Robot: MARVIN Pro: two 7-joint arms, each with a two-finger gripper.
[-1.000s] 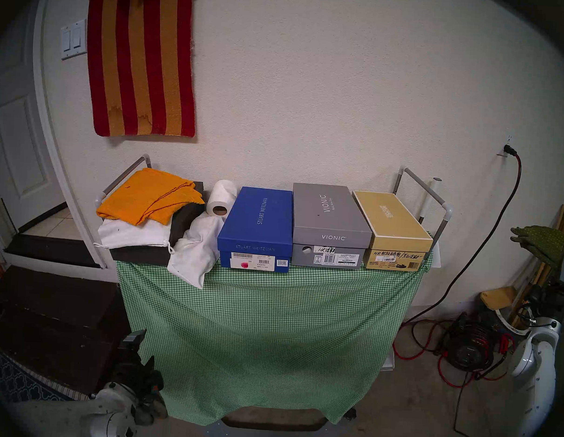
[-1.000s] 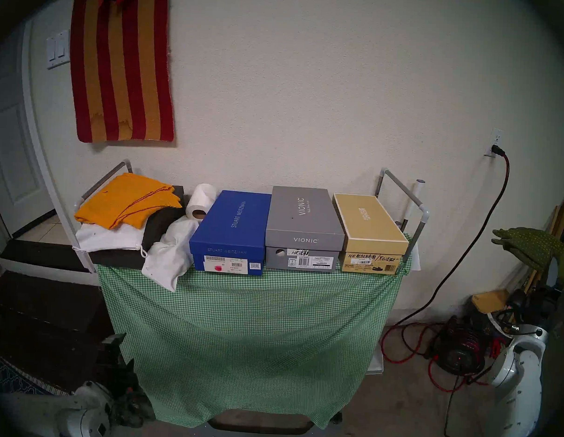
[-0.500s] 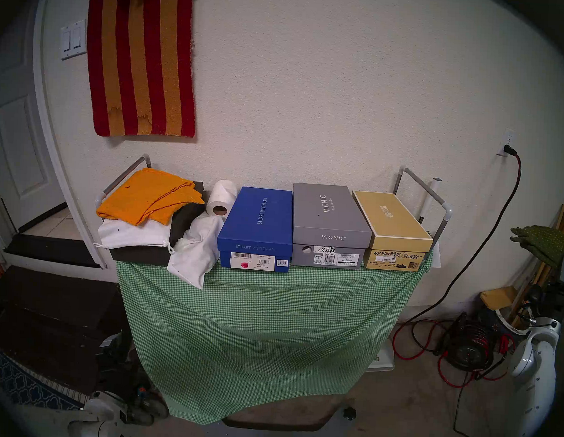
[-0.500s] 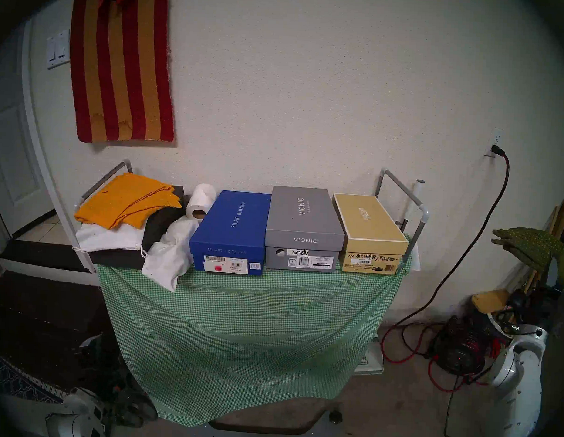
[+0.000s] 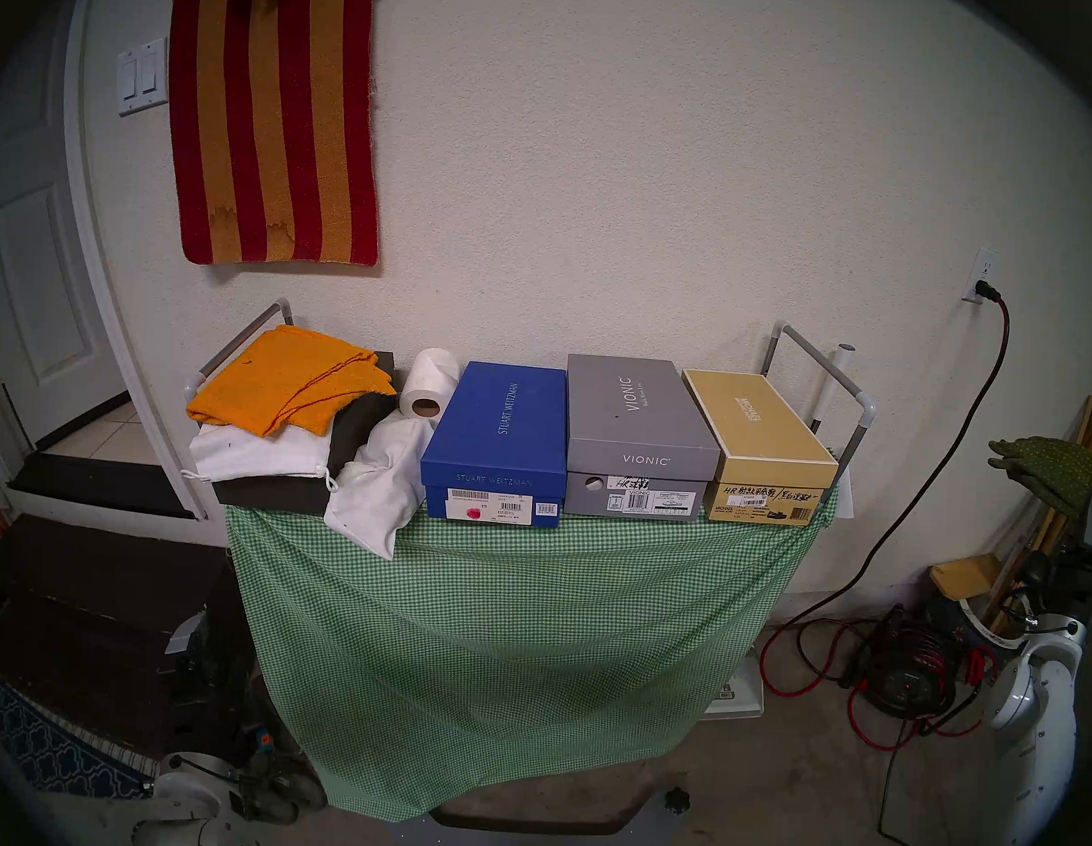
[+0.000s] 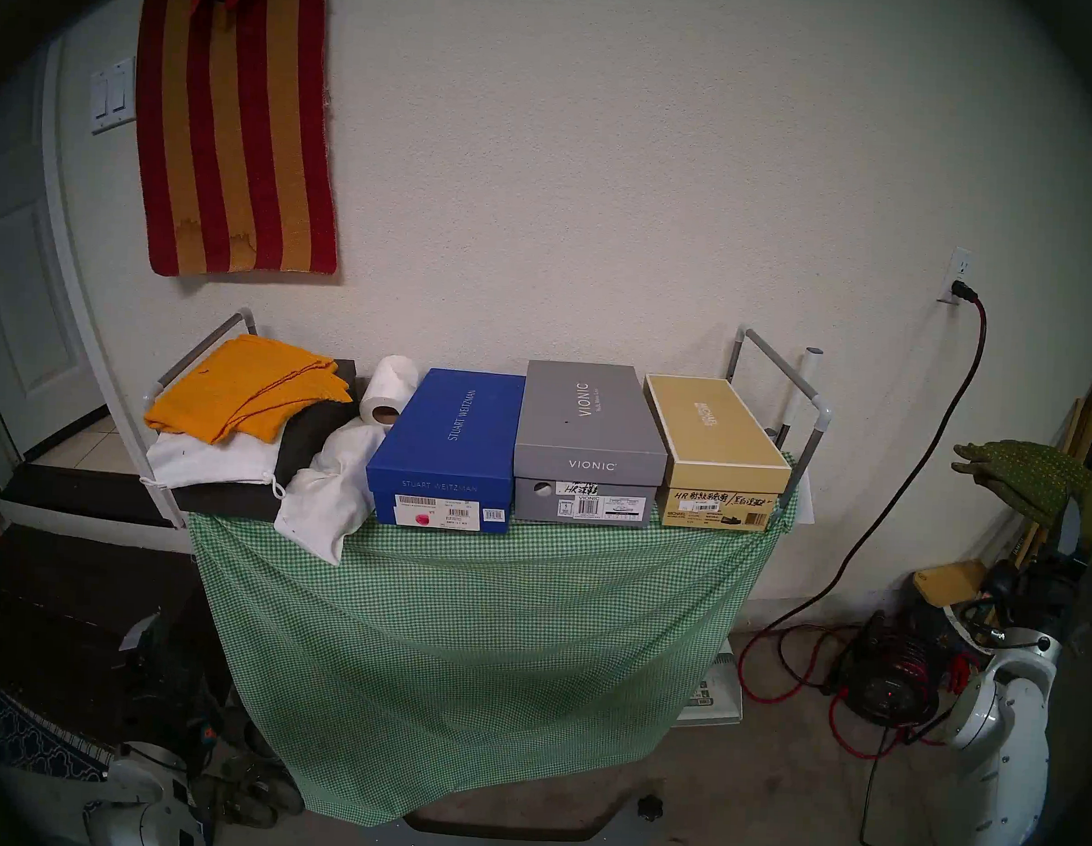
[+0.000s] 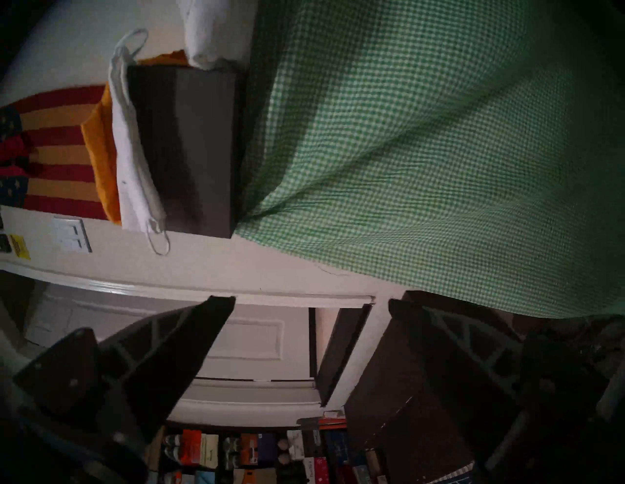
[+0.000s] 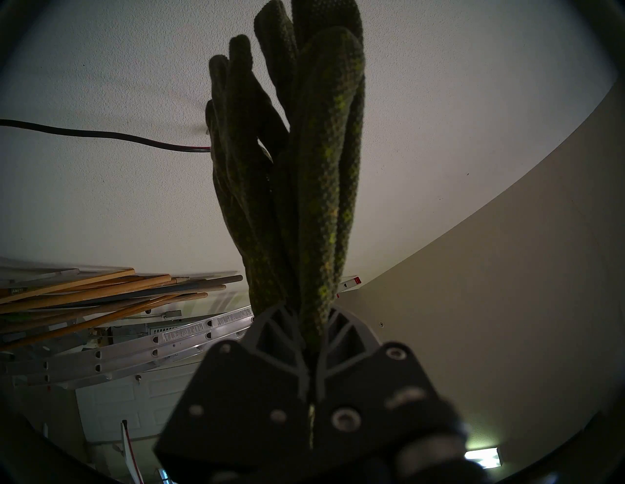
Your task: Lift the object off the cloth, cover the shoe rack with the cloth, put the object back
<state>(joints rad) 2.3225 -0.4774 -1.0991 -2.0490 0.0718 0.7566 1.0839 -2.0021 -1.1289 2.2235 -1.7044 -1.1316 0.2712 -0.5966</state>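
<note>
Green-and-white checked gingham cloth (image 5: 490, 635) hangs down the front of the grey metal-tube shoe rack (image 5: 808, 362), its upper edge caught under the things on the top shelf and its lower hem sagging toward the floor. On that shelf three shoe boxes stand in a row, touching side by side: one blue box (image 5: 499, 436), one grey box (image 5: 637, 429) and one tan box (image 5: 761, 441). Left of them lie one white paper roll (image 5: 429, 383), two white drawstring bags (image 5: 378, 481), one dark flat box (image 5: 316, 472) and one folded orange cloth (image 5: 289, 380). One red-and-gold striped rug (image 5: 276, 114) hangs on the wall above. The pair of olive-green knit gloves (image 8: 297, 162) with yellow dots is held up in the air well to the right of the rack, clamped at the cuff end between the closed fingers of the right gripper (image 8: 313, 333). The left gripper (image 7: 311, 300) sits low by the cloth's left edge, its two dark fingers (image 7: 203, 324) spread wide apart with nothing between them.
</note>
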